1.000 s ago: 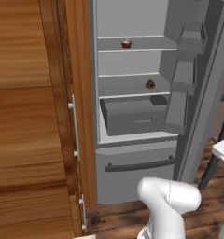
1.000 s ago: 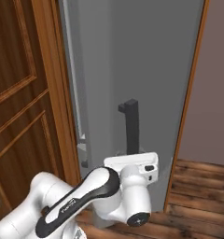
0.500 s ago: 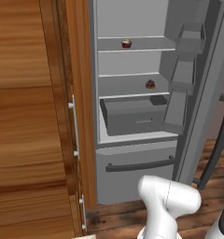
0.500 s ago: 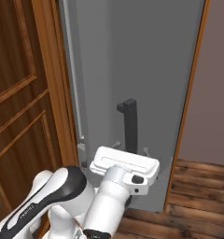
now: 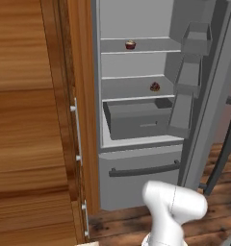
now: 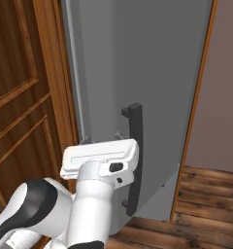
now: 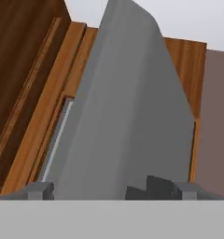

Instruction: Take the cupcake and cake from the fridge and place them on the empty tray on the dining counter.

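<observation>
- here, in the left base view, a brown wooden cabinet (image 5: 35, 120) fills the left side, its pale bar handle (image 5: 75, 129) running upright near its right edge.
- just right of it stands the fridge (image 5: 136, 173), upper compartment open to a pale grey inside with thin shelves.
- the cupcake (image 5: 130, 45) sits on the upper shelf, red wrapper and pale top showing.
- one shelf down, further right, rests a small dark red item (image 5: 155, 87), too small to make out clearly.
- below that a grey drawer (image 5: 139, 117) juts forward, and under it runs the lower door's dark bar handle (image 5: 144, 169).
- the open fridge door (image 5: 204, 96) swings out at right, its bins stacked down its inner face.
- in the right base view, the gripper (image 6: 100, 158) hovers close in front of the door's grey outer face, at a dark upright handle (image 6: 134, 155).
- the jaws stand spread wide with the dark handle between them.
</observation>
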Robot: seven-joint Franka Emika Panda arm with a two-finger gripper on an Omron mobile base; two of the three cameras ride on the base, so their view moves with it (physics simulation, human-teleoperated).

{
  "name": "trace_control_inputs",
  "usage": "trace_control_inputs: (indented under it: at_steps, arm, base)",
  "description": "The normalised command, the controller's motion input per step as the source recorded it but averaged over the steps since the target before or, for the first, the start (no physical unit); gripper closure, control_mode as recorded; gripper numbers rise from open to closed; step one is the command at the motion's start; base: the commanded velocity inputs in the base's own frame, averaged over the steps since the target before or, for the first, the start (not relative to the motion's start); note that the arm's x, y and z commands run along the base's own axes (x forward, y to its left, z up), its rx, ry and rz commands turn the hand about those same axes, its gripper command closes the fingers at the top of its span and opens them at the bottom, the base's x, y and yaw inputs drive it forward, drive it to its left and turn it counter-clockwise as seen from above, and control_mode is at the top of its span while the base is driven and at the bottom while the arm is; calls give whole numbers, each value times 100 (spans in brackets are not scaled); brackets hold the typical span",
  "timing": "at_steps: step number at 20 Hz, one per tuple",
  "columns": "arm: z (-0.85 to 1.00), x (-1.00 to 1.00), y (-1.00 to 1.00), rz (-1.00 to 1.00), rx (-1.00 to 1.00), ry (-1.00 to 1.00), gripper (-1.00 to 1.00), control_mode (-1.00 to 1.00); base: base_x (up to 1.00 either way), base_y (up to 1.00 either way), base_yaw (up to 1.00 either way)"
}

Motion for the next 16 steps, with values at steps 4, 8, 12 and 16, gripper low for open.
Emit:
trace_control_inputs:
  at_steps: [4, 8, 12, 16]
  arm:
    - [25, -18, 100, 3, -32, -13, -100, -100]
    - [5, -8, 100, -8, -25, -10, -100, -100]
    - [-3, 41, 100, -11, -16, 4, -100, -100]
    - [-10, 79, 100, -5, -12, 16, -100, -100]
  base:
    - [0, 0, 0]
    - [0, 0, 0]
    - [0, 0, 0]
    - [0, 0, 0]
